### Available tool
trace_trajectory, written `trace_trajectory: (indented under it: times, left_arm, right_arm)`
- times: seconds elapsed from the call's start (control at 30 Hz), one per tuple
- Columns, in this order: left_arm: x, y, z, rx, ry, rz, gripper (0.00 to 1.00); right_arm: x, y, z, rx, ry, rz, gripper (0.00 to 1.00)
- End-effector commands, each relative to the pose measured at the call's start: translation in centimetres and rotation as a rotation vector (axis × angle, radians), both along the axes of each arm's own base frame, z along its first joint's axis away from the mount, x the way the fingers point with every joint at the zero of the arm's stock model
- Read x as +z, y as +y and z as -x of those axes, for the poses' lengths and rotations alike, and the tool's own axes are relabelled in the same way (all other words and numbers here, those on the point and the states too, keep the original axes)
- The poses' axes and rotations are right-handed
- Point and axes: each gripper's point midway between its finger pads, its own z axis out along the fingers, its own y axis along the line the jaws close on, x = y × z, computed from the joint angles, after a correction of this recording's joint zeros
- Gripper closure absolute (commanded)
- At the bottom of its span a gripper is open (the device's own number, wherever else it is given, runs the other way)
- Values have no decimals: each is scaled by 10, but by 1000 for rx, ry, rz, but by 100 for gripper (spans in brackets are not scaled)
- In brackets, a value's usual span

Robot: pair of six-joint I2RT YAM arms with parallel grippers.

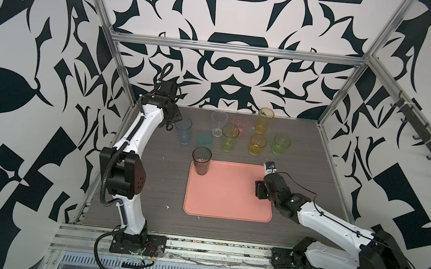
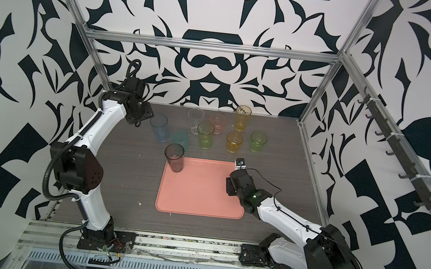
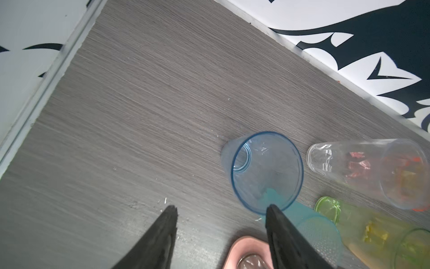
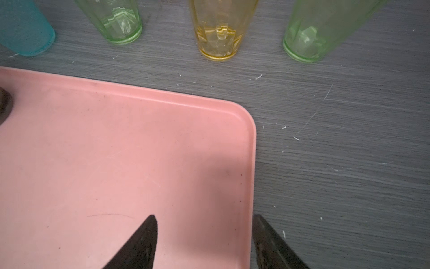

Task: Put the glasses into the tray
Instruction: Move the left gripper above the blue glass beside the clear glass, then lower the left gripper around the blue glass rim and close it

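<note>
The black two-fingered left gripper hangs empty, fingers apart, near the desk's far-left corner; the right gripper likewise, lower.

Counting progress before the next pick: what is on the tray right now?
Only the smoky grey tumbler, upright in the tray's far left corner. The right arm hides part of its right edge in both top views.

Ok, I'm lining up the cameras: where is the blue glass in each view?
Both top views: blue glass is the leftmost glass.
Left wrist: seen down its mouth, just ahead of the left gripper.
Right wrist: not in it.
Shared landmark: the teal glass, in all four.
</note>
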Motion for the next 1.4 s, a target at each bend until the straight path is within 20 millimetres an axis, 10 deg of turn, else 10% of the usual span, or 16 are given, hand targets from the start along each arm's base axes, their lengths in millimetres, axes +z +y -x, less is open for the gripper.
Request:
trace_trajectory:
  times: [0.0,1.37]
  left_arm:
    - [-4,-2,-5,4,23,27,35]
    - [-81,-11,-14,-13,215,55,51]
  right_arm:
    - [14,2,-8,-14,-42,-17,33]
    - [13,2,-8,-15,-38,-14,33]
